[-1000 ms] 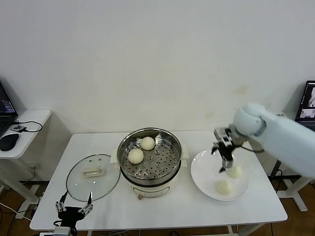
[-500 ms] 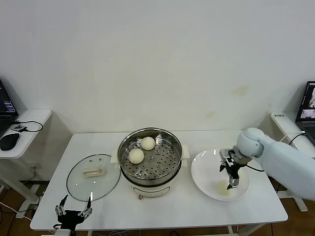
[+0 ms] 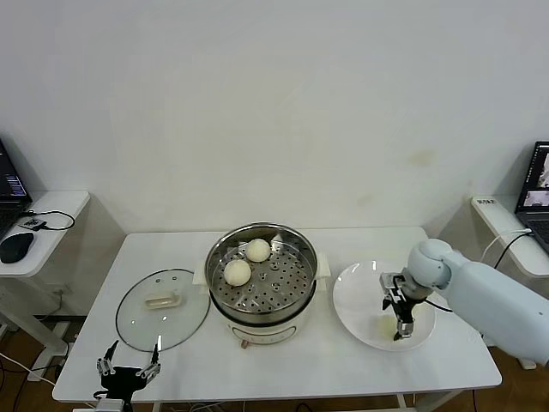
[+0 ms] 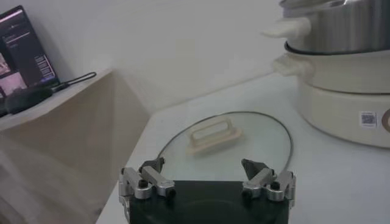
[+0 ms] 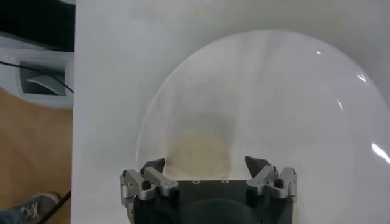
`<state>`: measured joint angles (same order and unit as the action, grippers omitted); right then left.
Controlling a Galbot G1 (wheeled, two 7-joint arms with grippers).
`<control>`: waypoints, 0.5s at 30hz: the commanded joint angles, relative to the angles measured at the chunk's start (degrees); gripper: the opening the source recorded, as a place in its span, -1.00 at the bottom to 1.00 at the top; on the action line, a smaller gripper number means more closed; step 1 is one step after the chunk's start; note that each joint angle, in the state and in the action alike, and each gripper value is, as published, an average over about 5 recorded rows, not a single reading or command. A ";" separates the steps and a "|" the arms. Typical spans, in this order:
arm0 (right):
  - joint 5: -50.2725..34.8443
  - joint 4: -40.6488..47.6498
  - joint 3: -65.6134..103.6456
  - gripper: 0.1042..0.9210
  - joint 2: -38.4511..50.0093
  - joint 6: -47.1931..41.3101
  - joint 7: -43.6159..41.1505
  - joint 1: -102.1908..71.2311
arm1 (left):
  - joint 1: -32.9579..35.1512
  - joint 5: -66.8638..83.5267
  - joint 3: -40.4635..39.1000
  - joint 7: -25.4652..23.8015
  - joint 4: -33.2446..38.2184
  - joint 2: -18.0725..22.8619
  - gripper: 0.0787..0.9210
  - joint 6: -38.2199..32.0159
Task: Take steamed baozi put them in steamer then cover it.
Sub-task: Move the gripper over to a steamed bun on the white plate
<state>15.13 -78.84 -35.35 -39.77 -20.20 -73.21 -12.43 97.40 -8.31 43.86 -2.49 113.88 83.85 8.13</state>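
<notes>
The right gripper has dropped onto the plate, fingers spread wide around a baozi but not yet closed; a second ago it was higher. Two baozi sit in the steamer. The cover lies on the bench. The left gripper waits open near the bench's front edge.

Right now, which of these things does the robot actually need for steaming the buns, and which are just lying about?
For the job:
- two baozi in the steamer
- a baozi on the white plate, between the open fingers of the right gripper
- glass cover flat on the table
- left gripper, open, waiting near the cover

Lying about:
- computer mouse on the side desk
- laptop
</notes>
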 commanded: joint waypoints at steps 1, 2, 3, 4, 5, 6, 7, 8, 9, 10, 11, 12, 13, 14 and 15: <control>0.99 1.01 0.72 0.76 -0.78 0.07 0.52 -1.39 | -0.21 -0.34 -0.12 0.08 -0.42 0.13 0.77 -0.06; 1.03 1.11 0.74 0.76 -0.79 0.02 0.54 -1.39 | -0.25 -0.43 -0.16 0.11 -0.53 0.17 0.77 -0.08; 1.07 1.23 0.81 0.76 -0.82 -0.04 0.56 -1.39 | -0.25 -0.51 -0.20 0.15 -0.62 0.20 0.77 -0.10; 1.08 1.36 0.90 0.76 -0.85 -0.11 0.61 -1.39 | -0.22 -0.53 -0.23 0.17 -0.65 0.22 0.77 -0.11; 1.05 1.49 1.01 0.76 -0.88 -0.20 0.66 -1.40 | -0.18 -0.53 -0.28 0.20 -0.67 0.22 0.77 -0.13; 1.02 1.63 1.12 0.76 -0.91 -0.27 0.70 -1.40 | -0.14 -0.54 -0.30 0.21 -0.67 0.22 0.77 -0.14; 0.99 1.78 1.23 0.74 -0.93 -0.33 0.75 -1.40 | -0.11 -0.54 -0.31 0.23 -0.66 0.22 0.77 -0.15; 0.95 1.92 1.29 0.70 -0.94 -0.38 0.79 -1.40 | -0.10 -0.54 -0.31 0.23 -0.65 0.22 0.77 -0.15; 0.92 2.04 1.34 0.66 -0.91 -0.42 0.79 -1.40 | -0.10 -0.54 -0.30 0.24 -0.63 0.22 0.77 -0.15; 0.91 2.13 1.40 0.60 -0.86 -0.45 0.80 -1.42 | -0.11 -0.54 -0.28 0.24 -0.63 0.23 0.77 -0.15; 0.88 2.18 1.45 0.52 -0.79 -0.49 0.79 -1.43 | -0.13 -0.54 -0.28 0.25 -0.63 0.23 0.77 -0.15; 0.83 2.20 1.51 0.45 -0.67 -0.52 0.75 -1.45 | -0.15 -0.54 -0.29 0.25 -0.64 0.23 0.77 -0.16; 0.79 2.21 1.57 0.39 -0.54 -0.54 0.69 -1.47 | -0.18 -0.54 -0.32 0.26 -0.67 0.24 0.77 -0.16; 0.75 2.22 1.63 0.33 -0.34 -0.53 0.64 -1.46 | -0.20 -0.55 -0.37 0.27 -0.70 0.26 0.77 -0.16; 0.71 2.21 1.67 0.28 -0.14 -0.52 0.58 -1.43 | -0.23 -0.56 -0.42 0.28 -0.73 0.27 0.77 -0.16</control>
<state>15.62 -77.03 -33.89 -40.07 -20.74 -72.74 -13.55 97.23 -8.74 43.56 -2.26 113.33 84.05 7.98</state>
